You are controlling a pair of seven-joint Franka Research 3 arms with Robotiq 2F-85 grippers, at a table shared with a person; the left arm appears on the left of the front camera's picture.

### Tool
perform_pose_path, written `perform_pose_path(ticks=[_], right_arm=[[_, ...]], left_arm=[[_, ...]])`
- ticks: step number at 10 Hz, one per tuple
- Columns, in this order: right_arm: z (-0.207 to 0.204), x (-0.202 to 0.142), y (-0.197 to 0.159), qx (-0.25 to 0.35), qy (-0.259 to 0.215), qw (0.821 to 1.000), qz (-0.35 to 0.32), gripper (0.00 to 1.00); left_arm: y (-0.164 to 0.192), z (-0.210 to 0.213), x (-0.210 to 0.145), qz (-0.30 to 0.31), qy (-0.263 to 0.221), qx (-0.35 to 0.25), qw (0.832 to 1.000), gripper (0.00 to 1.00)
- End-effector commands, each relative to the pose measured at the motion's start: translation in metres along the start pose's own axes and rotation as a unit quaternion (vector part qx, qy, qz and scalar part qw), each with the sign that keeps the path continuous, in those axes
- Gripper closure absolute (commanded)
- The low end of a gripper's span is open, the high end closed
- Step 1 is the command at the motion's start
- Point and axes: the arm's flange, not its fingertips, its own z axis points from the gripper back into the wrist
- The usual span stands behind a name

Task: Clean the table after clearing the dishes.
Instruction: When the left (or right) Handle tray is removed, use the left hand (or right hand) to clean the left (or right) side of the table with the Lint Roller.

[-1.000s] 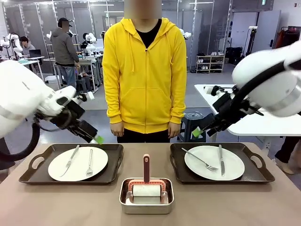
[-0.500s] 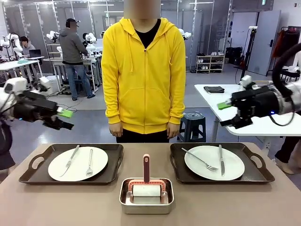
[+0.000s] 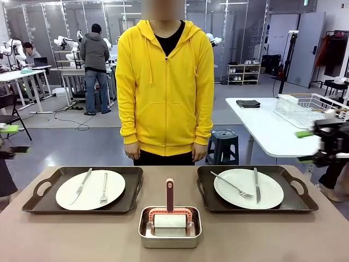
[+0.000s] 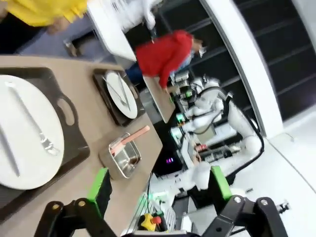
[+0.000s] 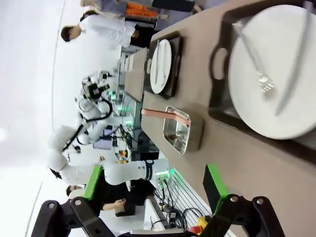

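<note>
The tan table [image 3: 82, 240] has every dish on it. Toward nine o'clock the left tray [image 3: 131, 192] carries the left plate [image 3: 92, 197], with a knife [image 3: 82, 185] and a fork [image 3: 103, 191] lying side by side on it. Toward three o'clock the right tray [image 3: 292, 200] carries the right plate [image 3: 229, 197], its fork [image 3: 233, 185] lying at a slant and its knife [image 3: 255, 185] running straight from six to twelve. Between the trays, at six o'clock near the table's front edge, sits a small steel pan [image 3: 143, 232], touching neither tray. In it lies a pink-handled roller [image 3: 169, 196] whose handle points toward twelve o'clock. A person in a yellow hoodie [image 3: 166, 93] stands at twelve o'clock, arms hanging. The left gripper [image 3: 12, 138] hangs in the air just past the table's nine o'clock end, well apart from the left tray. From its wrist camera the left gripper [image 4: 160, 185] has its green pads [image 4: 101, 185] spread wide with nothing between them. The right gripper [image 3: 305, 147] hangs past the three o'clock end, in front of a white side table [image 3: 262, 134]. From its own wrist the right gripper [image 5: 154, 185] is also gaping wide and holds nothing.
</note>
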Motion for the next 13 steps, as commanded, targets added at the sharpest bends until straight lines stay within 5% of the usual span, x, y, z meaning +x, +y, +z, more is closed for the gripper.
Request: perform_pose_path(ticks=[1,3,7,13], right_arm=[[0.06,-0.01,-0.018,0.02,-0.036,0.998,-0.038,0.0],[0.113,-0.038,-0.039,0.022,-0.09,0.994,-0.055,0.0],[0.16,-0.073,-0.056,0.019,-0.15,0.985,-0.084,0.0],[0.165,-0.071,-0.059,0.014,-0.147,0.986,-0.077,0.0]], left_arm=[[0.008,0.048,-0.009,0.028,-0.027,0.024,0.999,0.0],[0.007,0.103,-0.032,0.07,-0.076,0.062,0.993,0.0],[-0.006,0.127,-0.043,0.08,-0.102,0.097,0.987,0.0],[-0.001,0.129,-0.046,0.072,-0.102,0.085,0.989,0.0]])
